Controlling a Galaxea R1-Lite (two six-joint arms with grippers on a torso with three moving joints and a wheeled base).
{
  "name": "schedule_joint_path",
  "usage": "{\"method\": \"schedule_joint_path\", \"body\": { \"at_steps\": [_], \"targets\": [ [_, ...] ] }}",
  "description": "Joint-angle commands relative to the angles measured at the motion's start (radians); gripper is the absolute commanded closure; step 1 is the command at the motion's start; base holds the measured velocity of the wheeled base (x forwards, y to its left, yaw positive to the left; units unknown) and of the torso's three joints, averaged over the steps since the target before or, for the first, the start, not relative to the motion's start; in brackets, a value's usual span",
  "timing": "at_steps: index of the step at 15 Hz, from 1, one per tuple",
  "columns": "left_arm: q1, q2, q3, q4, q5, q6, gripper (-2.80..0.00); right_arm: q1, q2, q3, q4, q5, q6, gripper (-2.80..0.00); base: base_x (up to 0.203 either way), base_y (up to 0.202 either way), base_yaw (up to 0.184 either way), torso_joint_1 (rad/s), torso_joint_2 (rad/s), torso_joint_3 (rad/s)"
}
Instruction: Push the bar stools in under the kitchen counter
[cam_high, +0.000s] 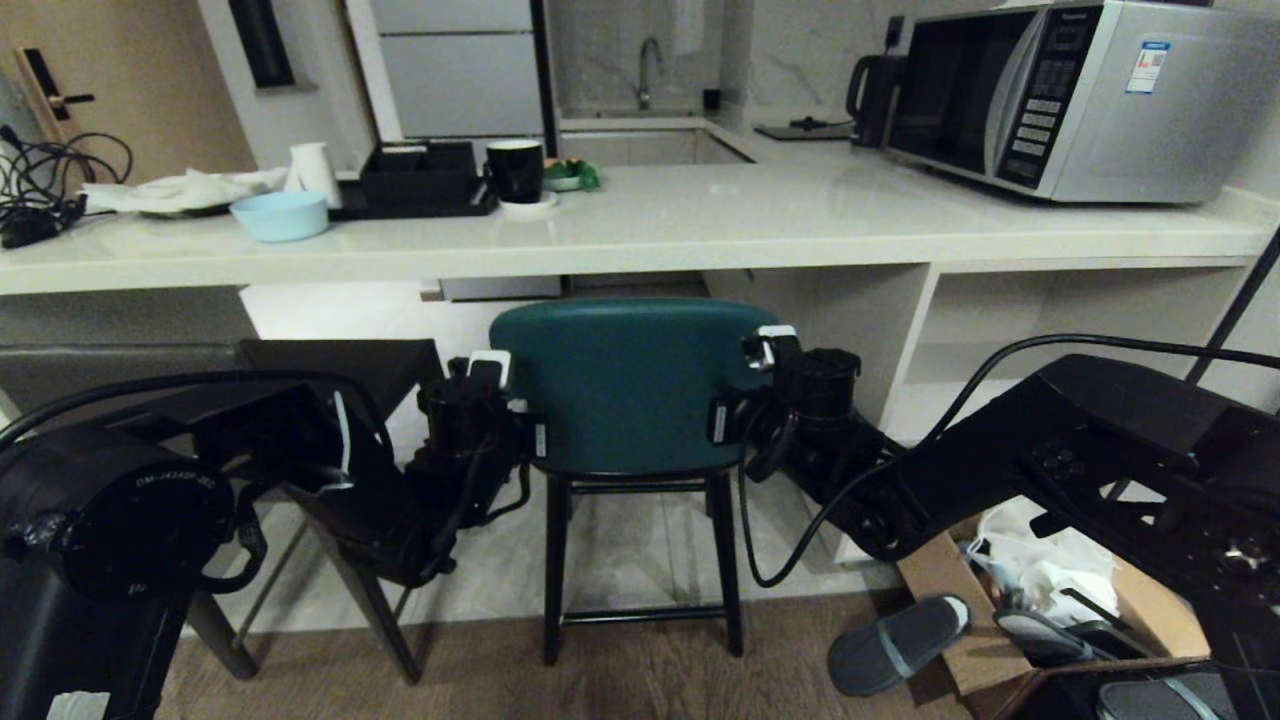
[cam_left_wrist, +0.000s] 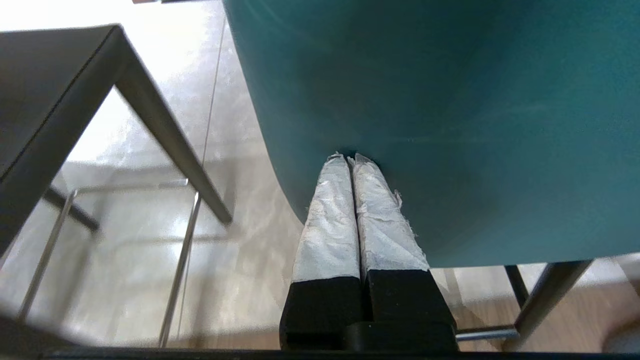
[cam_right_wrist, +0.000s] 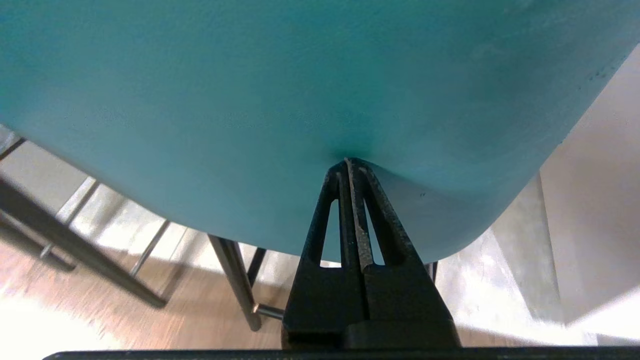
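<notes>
The teal bar stool (cam_high: 625, 385) stands in front of the white kitchen counter (cam_high: 700, 225), its rounded back just below the slab edge. My left gripper (cam_high: 533, 438) is shut, its taped tips (cam_left_wrist: 351, 159) pressed against the left part of the teal back (cam_left_wrist: 450, 100). My right gripper (cam_high: 722, 420) is shut too, its black tips (cam_right_wrist: 348, 162) touching the right part of the same back (cam_right_wrist: 250, 100). The dark grey bar stool (cam_high: 340, 365) stands to the left, partly hidden behind my left arm; its seat corner and legs (cam_left_wrist: 50, 100) show in the left wrist view.
On the counter sit a microwave (cam_high: 1080, 95), a kettle (cam_high: 875, 95), a black mug (cam_high: 515, 170), a black tray (cam_high: 420, 180) and a blue bowl (cam_high: 280, 215). Open white shelves (cam_high: 1080, 330) are at the right. A cardboard box (cam_high: 1160, 620) and a slipper (cam_high: 895, 640) lie on the floor at the right.
</notes>
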Motion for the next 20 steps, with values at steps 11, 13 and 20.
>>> {"method": "schedule_joint_path", "body": {
  "at_steps": [11, 13, 20],
  "targets": [
    [-0.073, -0.298, 0.372, -0.193, 0.061, 0.009, 0.00, 0.017, -0.359, 0.385, -0.106, -0.040, 0.003, 0.00, 0.061, 0.000, 0.001, 0.002, 0.00, 0.000],
    [-0.073, -0.404, 0.447, -0.195, 0.066, 0.009, 0.00, 0.024, -0.483, 0.459, -0.106, -0.053, 0.001, 0.00, 0.000, 0.000, 0.000, 0.000, 0.00, 0.000],
    [0.060, -0.970, 0.700, -0.082, 0.117, 0.011, 0.00, -0.068, -1.098, 0.683, 0.116, -0.126, -0.126, 0.00, 0.000, 0.000, 0.000, 0.000, 0.00, 0.000]
  ]
}}
